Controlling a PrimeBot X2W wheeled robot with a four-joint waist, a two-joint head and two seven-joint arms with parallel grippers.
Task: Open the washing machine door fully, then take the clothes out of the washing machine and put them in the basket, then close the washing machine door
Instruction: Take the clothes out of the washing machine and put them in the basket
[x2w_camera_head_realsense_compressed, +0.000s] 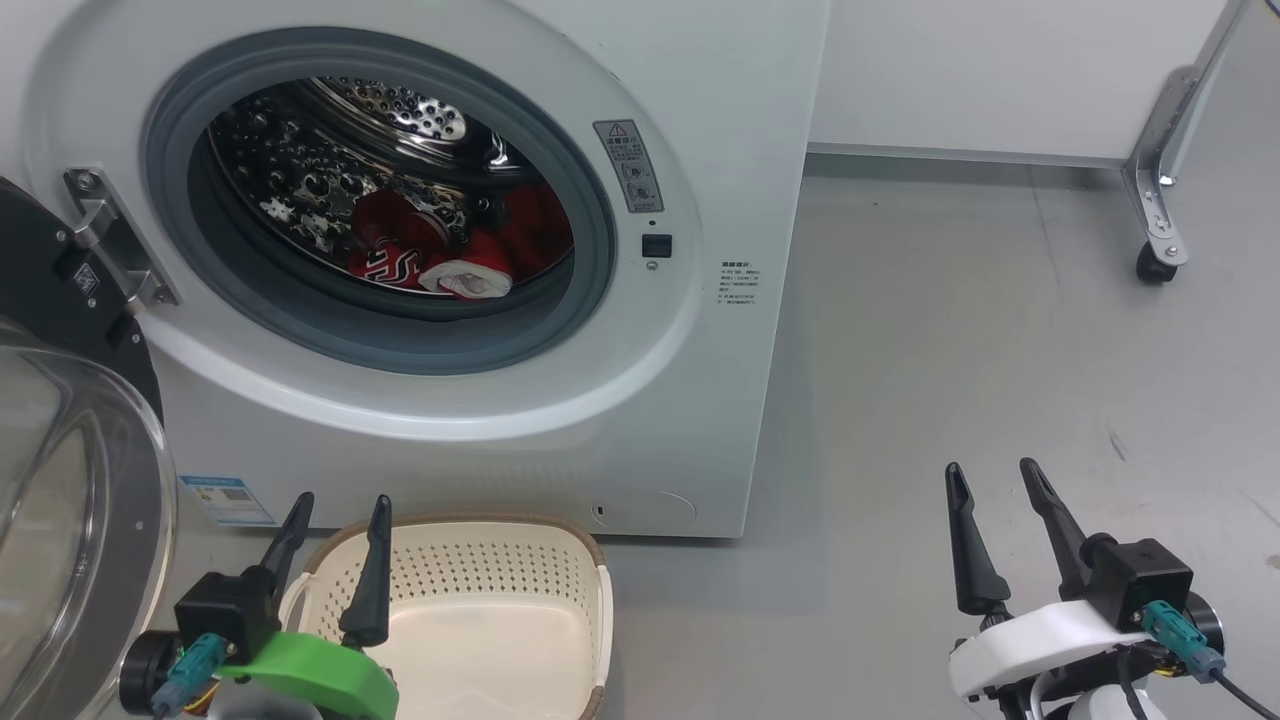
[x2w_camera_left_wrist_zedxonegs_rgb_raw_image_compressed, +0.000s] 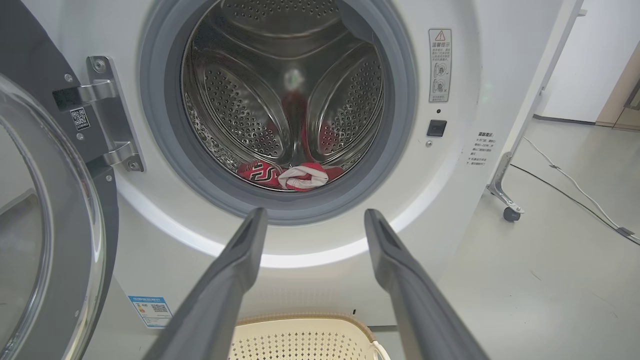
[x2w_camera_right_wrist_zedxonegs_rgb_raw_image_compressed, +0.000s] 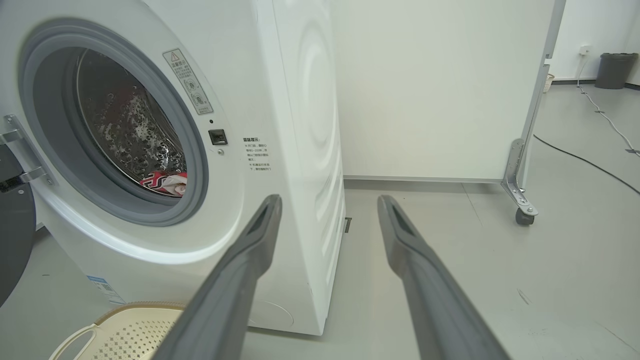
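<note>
Hovering low with left pincer (x2w_camera_head_realsense_compressed: 340, 502) and right pincer (x2w_camera_head_realsense_compressed: 990, 466) both released and empty, with the door (x2w_camera_head_realsense_compressed: 70, 480) swung wide at the left for clear reach to the clothes (x2w_camera_head_realsense_compressed: 440, 255) low in the washing machine (x2w_camera_head_realsense_compressed: 700, 120), and the basket (x2w_camera_head_realsense_compressed: 480, 570) set just beneath the opening for a short drop.

Open washing machine (x2w_camera_head_realsense_compressed: 700, 150) with basket (x2w_camera_head_realsense_compressed: 480, 600) before it
The door (x2w_camera_head_realsense_compressed: 70, 480) is swung out to the machine's left. The clothes (x2w_camera_head_realsense_compressed: 440, 255) lie low in the drum (x2w_camera_head_realsense_compressed: 400, 110). The basket sits on the floor (x2w_camera_head_realsense_compressed: 950, 350) just before the machine, under the opening. The left hand (x2w_camera_head_realsense_compressed: 343, 500) hangs over the basket's far left corner; the right hand (x2w_camera_head_realsense_compressed: 990, 466) is well off to the right, over the floor. A wheeled panel (x2w_camera_head_realsense_compressed: 1000, 70) stands behind, to the right
</note>
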